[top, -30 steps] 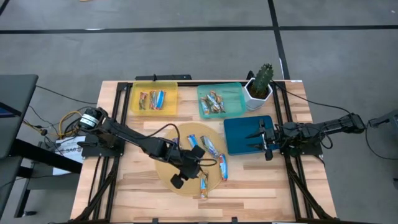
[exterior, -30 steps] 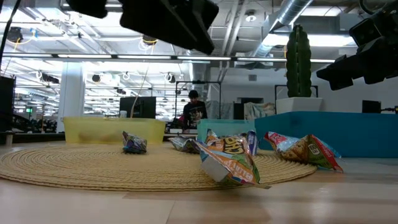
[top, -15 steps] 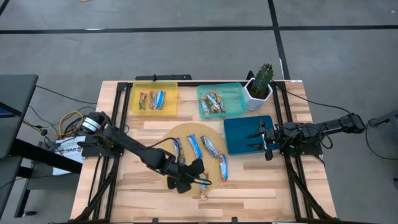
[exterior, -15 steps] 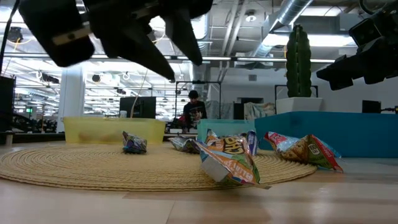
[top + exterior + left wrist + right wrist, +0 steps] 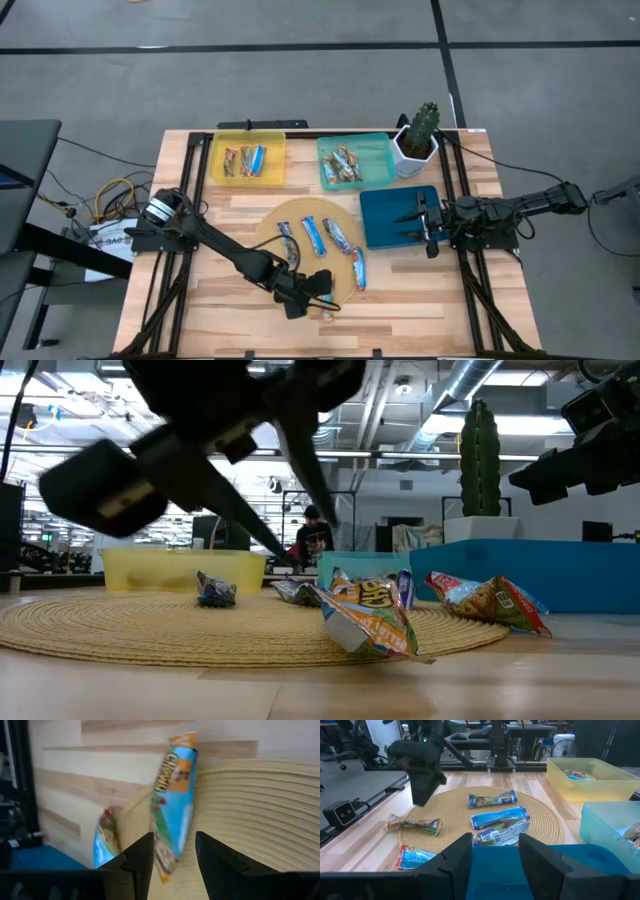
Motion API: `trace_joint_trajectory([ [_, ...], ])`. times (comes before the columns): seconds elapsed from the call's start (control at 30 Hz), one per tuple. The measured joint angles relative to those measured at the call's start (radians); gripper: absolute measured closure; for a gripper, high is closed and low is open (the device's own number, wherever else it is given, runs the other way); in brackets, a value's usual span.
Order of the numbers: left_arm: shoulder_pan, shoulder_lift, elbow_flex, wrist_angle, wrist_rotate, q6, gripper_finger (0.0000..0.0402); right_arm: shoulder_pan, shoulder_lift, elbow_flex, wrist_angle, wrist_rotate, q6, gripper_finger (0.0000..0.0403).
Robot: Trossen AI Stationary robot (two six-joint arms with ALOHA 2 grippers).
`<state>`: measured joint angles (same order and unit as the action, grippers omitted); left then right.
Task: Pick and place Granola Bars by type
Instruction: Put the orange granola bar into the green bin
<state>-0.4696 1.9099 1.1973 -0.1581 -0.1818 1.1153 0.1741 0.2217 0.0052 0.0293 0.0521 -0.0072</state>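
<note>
L gripper (image 5: pixel 322 296) over mat (image 5: pixel 268 232) edge.
I see jaws apart, empty, above granola bar (image 5: pixel 172 805); R gripper (image 5: pixel 427 232) open over blue tray (image 5: pixel 385 205).

L gripper (image 5: pixel 318 292) low over front edge of round woven mat (image 5: pixel 272 229), next to a bar (image 5: pixel 327 309) at mat rim; 4 more bars on mat. R gripper (image 5: pixel 424 224) over blue tray (image 5: pixel 380 228). Yellow tray (image 5: pixel 221 150) & teal tray (image 5: pixel 372 152) at back w/ bars inside; potted cactus (image 5: pixel 419 133) beside teal tray.
</note>
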Motion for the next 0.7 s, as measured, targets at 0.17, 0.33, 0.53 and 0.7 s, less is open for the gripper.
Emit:
trace_joint_trajectory([
  [0.17,0.001,0.037,0.055,-0.011,-0.005,0.008,0.0262,0.0,0.0,0.0,0.001,0.0,0.0,0.0249],
  [0.33,0.001,0.089,0.138,-0.068,0.005,0.014,0.0262,0.0,0.001,0.0,0.001,0.0,0.0,0.0249],
  [0.53,0.009,0.124,0.221,-0.203,0.042,0.001,0.0262,0.0,0.0,0.0,0.0,0.001,0.0,0.0249],
  [0.7,0.011,0.123,0.23,-0.205,0.08,0.023,0.0262,0.0,0.0,0.0,0.001,0.001,0.0,0.0249],
])
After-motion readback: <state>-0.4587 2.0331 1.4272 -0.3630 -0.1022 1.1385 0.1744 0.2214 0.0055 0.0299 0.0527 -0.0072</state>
